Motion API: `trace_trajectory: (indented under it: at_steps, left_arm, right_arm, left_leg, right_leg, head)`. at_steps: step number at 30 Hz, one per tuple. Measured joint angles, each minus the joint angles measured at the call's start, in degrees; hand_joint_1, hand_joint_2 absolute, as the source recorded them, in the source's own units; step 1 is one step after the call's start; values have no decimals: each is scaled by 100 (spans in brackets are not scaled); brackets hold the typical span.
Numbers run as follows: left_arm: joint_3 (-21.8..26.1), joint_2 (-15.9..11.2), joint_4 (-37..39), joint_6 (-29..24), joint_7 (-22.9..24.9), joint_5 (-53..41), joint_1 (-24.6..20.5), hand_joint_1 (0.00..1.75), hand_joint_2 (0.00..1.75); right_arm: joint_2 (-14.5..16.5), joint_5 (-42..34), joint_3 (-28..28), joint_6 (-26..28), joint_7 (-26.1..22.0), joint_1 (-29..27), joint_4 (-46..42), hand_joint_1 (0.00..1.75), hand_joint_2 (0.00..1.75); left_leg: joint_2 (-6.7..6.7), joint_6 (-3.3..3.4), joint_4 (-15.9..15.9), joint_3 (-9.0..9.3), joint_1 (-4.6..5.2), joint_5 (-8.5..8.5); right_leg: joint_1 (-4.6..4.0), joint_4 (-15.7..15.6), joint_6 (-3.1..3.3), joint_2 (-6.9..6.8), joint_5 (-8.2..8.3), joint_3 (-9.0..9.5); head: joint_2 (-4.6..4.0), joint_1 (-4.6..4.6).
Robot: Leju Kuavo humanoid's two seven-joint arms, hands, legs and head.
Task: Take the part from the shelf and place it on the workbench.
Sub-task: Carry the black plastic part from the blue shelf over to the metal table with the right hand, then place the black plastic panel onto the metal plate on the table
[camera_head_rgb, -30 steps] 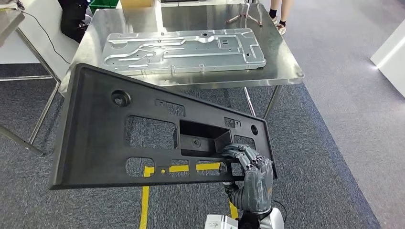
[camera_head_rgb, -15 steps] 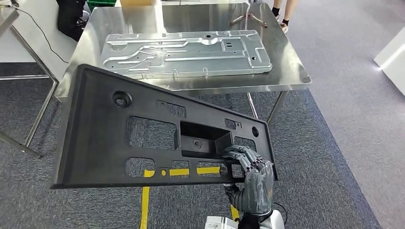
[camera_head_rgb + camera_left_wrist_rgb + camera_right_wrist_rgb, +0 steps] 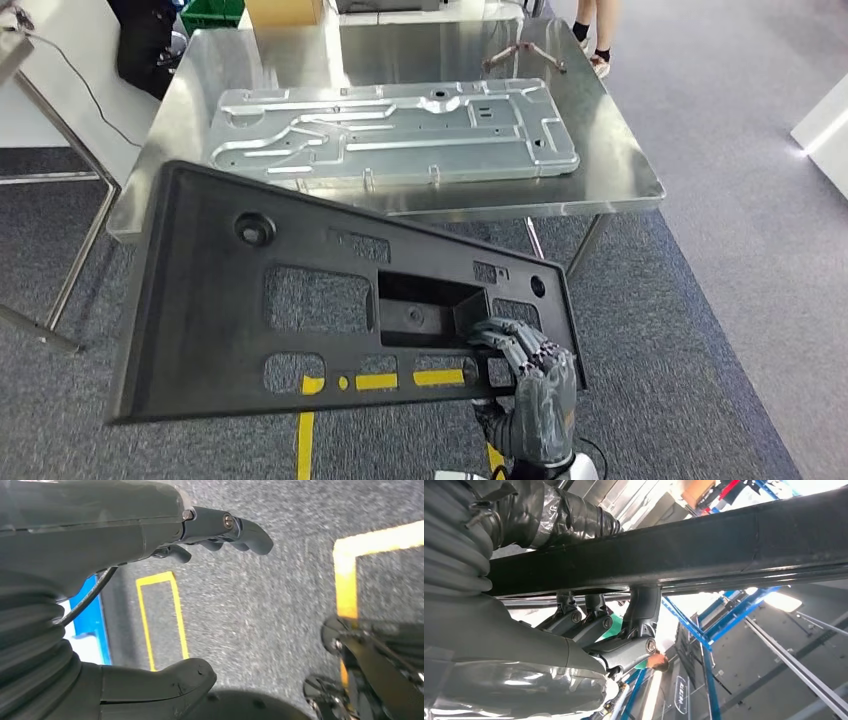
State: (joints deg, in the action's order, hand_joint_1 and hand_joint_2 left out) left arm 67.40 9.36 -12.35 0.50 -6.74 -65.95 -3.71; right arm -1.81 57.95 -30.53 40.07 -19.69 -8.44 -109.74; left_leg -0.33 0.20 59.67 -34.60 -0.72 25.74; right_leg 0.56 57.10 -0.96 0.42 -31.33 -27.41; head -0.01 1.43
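Carrying the black panel (image 3: 330, 300) clear of any shelf, the right hand (image 3: 530, 385) has its fingers (image 3: 510, 340) hooked through a cutout, gripping it above the carpet, short of the desk (image 3: 620, 170). Setting down remains. The left hand (image 3: 150, 535) hangs with fingers apart, holding nothing.

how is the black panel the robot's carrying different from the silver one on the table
The black panel is matte and dark; the silver panel is shiny bare metal. The black panel is held tilted in the air by the right hand, whose fingers hook its edge near the central recess; the silver panel lies flat on the steel workbench. The black panel has large open cutouts; the silver panel shows pressed ribs. Both are long, flat, roughly rectangular parts.
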Motion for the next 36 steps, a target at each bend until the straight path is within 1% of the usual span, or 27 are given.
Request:
trace_trajectory:
  at_steps: [2,3,5,7,8,9,10,11,12,13,14,16,17,18,19,20,22,23,24,25,27,28,29,32,33,34,36]
  left_arm:
    - [7,-6,0,0,4,2,10,0,175]
    - [10,-8,0,0,7,3,12,0,175]
    - [16,-12,0,2,9,7,9,0,175]
    - [21,-14,0,6,10,9,6,0,175]
    - [22,-14,0,8,10,10,10,0,175]
    - [24,-13,0,9,10,11,17,0,175]
    - [25,-11,0,9,10,11,22,0,175]
    - [27,-7,1,9,10,11,31,0,175]
    - [28,3,3,9,9,11,33,0,175]
    - [28,13,5,8,7,10,27,0,175]
    - [29,21,8,7,4,9,20,0,175]
    - [30,25,8,4,-4,9,0,0,175]
    - [31,22,8,3,-5,9,-3,0,175]
    - [31,21,7,2,-7,9,-7,0,175]
    - [31,19,7,1,-9,8,-15,0,175]
    - [31,19,7,0,-10,8,-19,0,175]
    - [31,20,7,0,-12,8,-19,0,175]
    - [32,21,7,0,-12,9,-9,0,175]
    - [32,21,7,0,-12,8,3,0,175]
    - [33,21,7,0,-12,8,13,0,175]
    - [36,21,7,0,-13,8,35,0,175]
    - [37,21,7,0,-14,8,40,0,175]
    - [37,21,7,1,-16,8,39,0,175]
    - [40,23,7,8,-26,7,17,0,175]
    - [42,24,7,10,-28,6,15,0,175]
    - [42,25,7,10,-31,5,11,0,175]
    - [42,26,7,11,-34,3,3,0,175]
  right_arm:
    - [0,9,35,0,4,-51,-40,175,175]
    - [0,16,48,1,7,-70,-62,175,175]
    - [0,39,59,1,15,-107,-95,175,175]
    - [0,67,60,1,36,-163,-104,175,175]
    - [0,80,61,0,50,-191,-104,175,175]
    - [0,89,61,0,62,-212,-105,175,175]
    - [0,95,61,-1,72,-226,-109,175,175]
    - [-1,100,61,-1,79,-237,-116,175,175]
    - [-1,103,62,-1,85,-248,-125,175,175]
    - [-1,106,63,-1,89,-262,-137,175,175]
    - [-1,107,64,-1,93,-277,-150,175,175]
    - [1,108,72,0,99,-299,-180,175,175]
    - [1,109,79,0,101,-306,-195,175,175]
    - [2,109,85,-1,101,-308,-207,175,175]
    - [2,110,89,-1,99,-310,-218,175,175]
    - [2,110,92,-1,99,-311,-223,175,175]
    - [2,111,94,-1,98,-315,-229,175,175]
    - [2,111,95,-1,98,-318,-229,175,175]
    - [2,111,96,-1,98,-322,-230,175,175]
    - [2,112,96,-1,98,-326,-230,175,175]
    - [2,121,97,-2,98,-330,-229,175,175]
    - [3,130,99,-2,98,-333,-229,175,175]
    - [4,142,102,-3,99,-336,-230,175,175]
    - [9,182,114,-2,99,-344,-239,175,175]
    - [10,192,116,-1,98,-341,-243,175,175]
    - [11,198,118,-1,97,-336,-246,175,175]
    - [11,204,120,-1,96,-340,-246,175,175]
  left_leg:
    - [-5,84,-56,94,-10,46]
    - [-7,127,-79,164,-15,72]
    - [-3,191,-107,278,-13,144]
    - [-10,206,-108,378,-5,240]
    - [-16,200,-108,449,-1,299]
    - [-21,191,-109,537,1,363]
    - [-23,179,-111,636,4,432]
    - [-25,166,-117,719,6,502]
    - [-30,143,-119,789,11,568]
    - [-34,111,-131,826,14,625]
    - [-35,75,-137,862,15,655]
    - [-26,-7,-129,919,22,642]
    - [-17,-36,-34,924,22,604]
    - [-13,-63,160,845,20,575]
    - [-9,-85,455,690,13,591]
    - [-6,-110,805,474,4,677]
    - [-3,-152,1335,16,-8,1033]
    - [-2,-168,1404,-138,-13,1183]
    - [-2,-176,1316,-217,-16,1207]
    - [-1,-178,1086,-235,-18,1069]
    - [4,-144,455,-212,-8,407]
    - [8,-106,235,-200,7,131]
    - [10,-62,118,-190,24,-53]
    - [0,80,34,-66,39,-59]
    - [-4,122,-7,-5,33,-41]
    - [-6,159,-36,61,29,-22]
    - [-7,207,-58,148,28,50]
  right_leg:
    - [17,123,-49,-7,-24,2]
    - [25,327,-66,-12,-72,-92]
    - [29,1026,-90,-17,-272,-520]
    - [28,1635,-112,-17,-488,-1031]
    - [26,1710,-113,-17,-482,-1188]
    - [22,1588,-99,-17,-355,-1245]
    - [13,1296,-68,-18,-103,-1220]
    - [-7,924,-19,-24,241,-1161]
    - [-33,617,28,-31,482,-1105]
    - [-59,413,66,-37,650,-1067]
    - [-82,310,98,-35,718,-1052]
    - [-74,242,151,-19,674,-968]
    - [-57,183,185,-12,662,-883]
    - [-38,133,221,-14,636,-784]
    - [-24,86,246,-18,604,-686]
    - [-22,59,268,-24,557,-606]
    - [-20,41,277,-22,445,-469]
    - [-20,41,273,-12,378,-389]
    - [-20,41,265,-1,309,-299]
    - [-20,41,251,8,235,-198]
    - [-27,61,210,15,78,-22]
    - [-34,77,176,20,-1,32]
    - [-38,83,137,25,-65,73]
    - [-29,220,35,30,-88,126]
    - [-21,387,13,24,-78,65]
    - [-9,634,-9,17,-121,-78]
    - [5,1273,-54,9,-352,-538]
  head:
    - [0,1]
    - [1,0]
    - [1,1]
    - [1,2]
    - [1,1]
    - [1,2]
    - [1,2]
    - [0,2]
    - [0,1]
    - [-1,1]
    - [-1,2]
    - [0,3]
    - [1,3]
    - [1,2]
    - [1,2]
    - [1,2]
    - [0,3]
    - [-1,2]
    - [-1,3]
    - [-1,2]
    - [1,4]
    - [0,5]
    - [0,5]
    - [0,5]
    - [0,6]
    - [0,6]
    - [1,5]
